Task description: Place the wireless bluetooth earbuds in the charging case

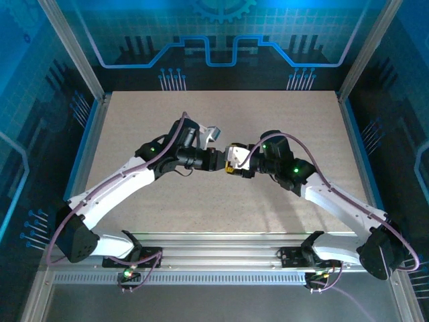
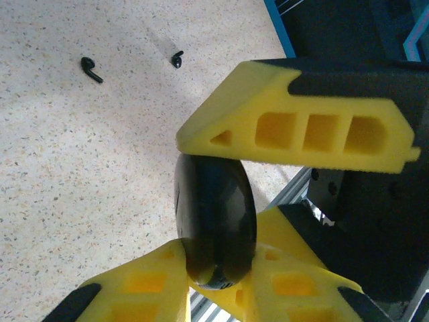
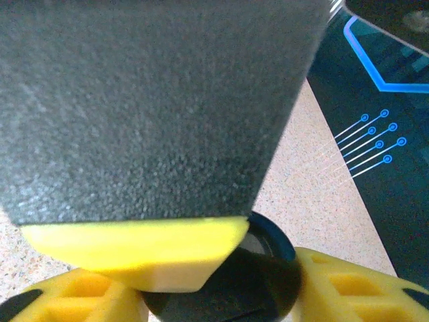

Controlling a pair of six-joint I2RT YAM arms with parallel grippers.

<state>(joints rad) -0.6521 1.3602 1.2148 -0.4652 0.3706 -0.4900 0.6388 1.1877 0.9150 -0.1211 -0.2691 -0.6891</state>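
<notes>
1. Left hand [image 2: 216,285] pinches the black case [image 2: 214,221] edge-on near its lower rim. The shell is curved and glossy, so an off-centre squeeze could squirt it out.
2. Right hand [image 3: 221,295] looks pressed onto the same case, with one finger [image 2: 268,87] bearing on its top. With two hands on one small thing, any pull or twist out of step could let a pad slip and drop the case onto the worktop [image 2: 80,194].
3. No open lid shows. Prying it with such broad pads may fail, or the lid may snap back shut.
4. Farther off, two black earbuds lie loose on the worktop, one at far left [image 2: 92,69] and the other just right of it [image 2: 177,59]. They are apart from each other, well apart from the case, and unheld. A dropped case could scatter them, and I judge such tiny, rounded things hard to pinch and seat.
</notes>
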